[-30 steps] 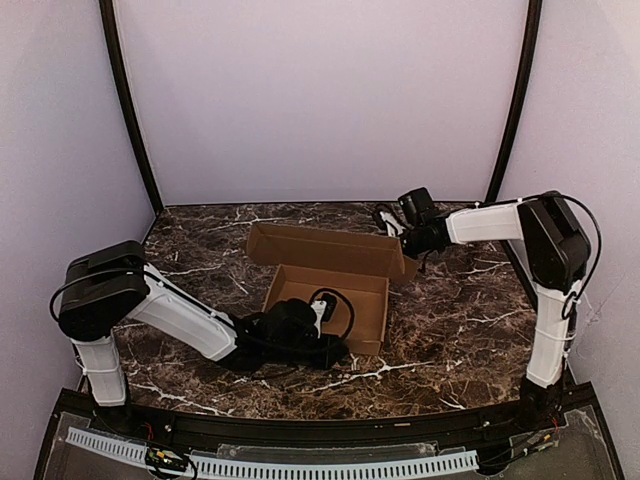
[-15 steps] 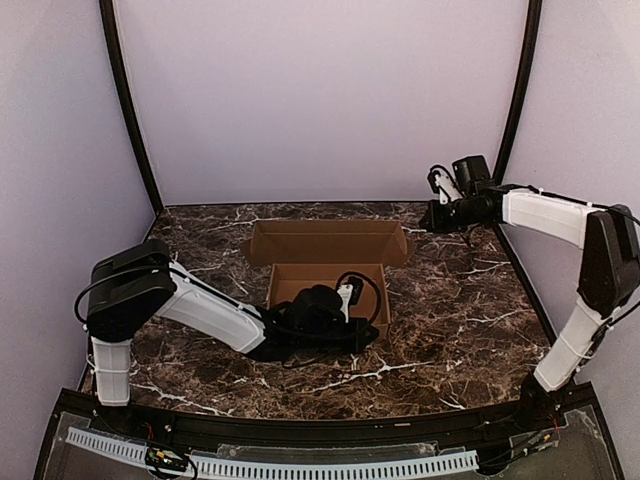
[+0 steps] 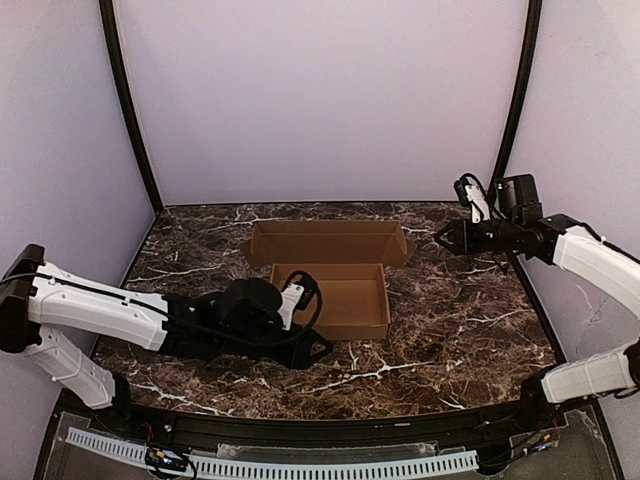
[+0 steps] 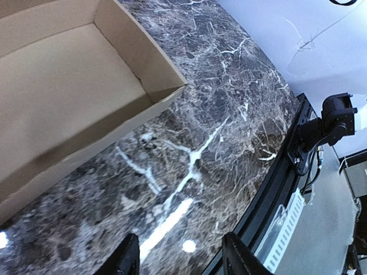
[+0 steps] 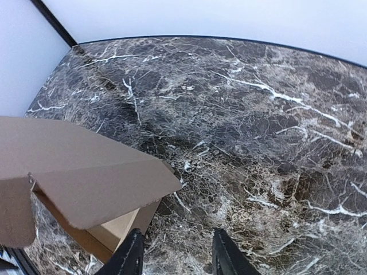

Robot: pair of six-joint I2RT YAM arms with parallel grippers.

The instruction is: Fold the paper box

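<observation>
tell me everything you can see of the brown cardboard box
The plain brown cardboard box is a shallow rectangular tray with folded-up walls, empty inside, its hinged lid open and tilted back along the far side, small tabs at the lid's ends. Unprinted. It sits on the dark marble table; nothing holds it.

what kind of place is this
Probably a robot test booth: pale walls enclose a marble-patterned table holding a paper box, with a left arm and right arm mounted at its near edge.
</observation>
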